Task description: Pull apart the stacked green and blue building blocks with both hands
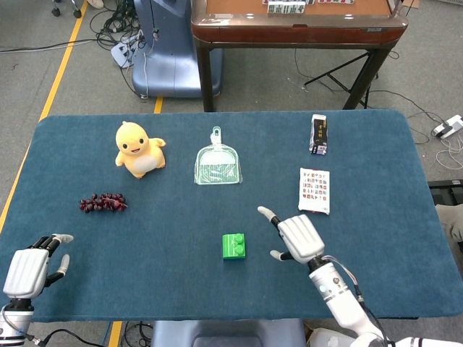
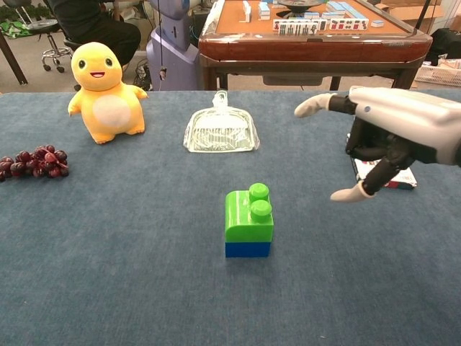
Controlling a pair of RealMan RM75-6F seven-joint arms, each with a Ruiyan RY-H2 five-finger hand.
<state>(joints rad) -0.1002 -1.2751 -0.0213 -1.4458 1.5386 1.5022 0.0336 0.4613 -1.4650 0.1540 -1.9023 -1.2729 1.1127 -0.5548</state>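
Sitting near the middle of the tabletop (image 1: 376,152), toward its front edge, the green block (image 2: 249,215) is resting stacked on the blue block (image 2: 248,249), the two still joined and untouched. The right robot hand (image 1: 298,237) is hovering just beside the stack on its right, apart from it, with its fingers (image 2: 351,193) spread wide and holding nothing; in the chest view it is showing at the right, above and beside the blocks. The left robot hand (image 1: 27,267) is hovering well apart from the stack at the front left corner of the tabletop, its fingers loosely apart and holding nothing.

Further back, a yellow duck toy (image 1: 137,149) is standing at the left, with a bunch of grapes (image 1: 103,202) lying in front of it. A clear dustpan (image 1: 217,163) is lying behind the blocks. A card pack (image 1: 314,190) and a small dark box (image 1: 318,134) are lying at the right.
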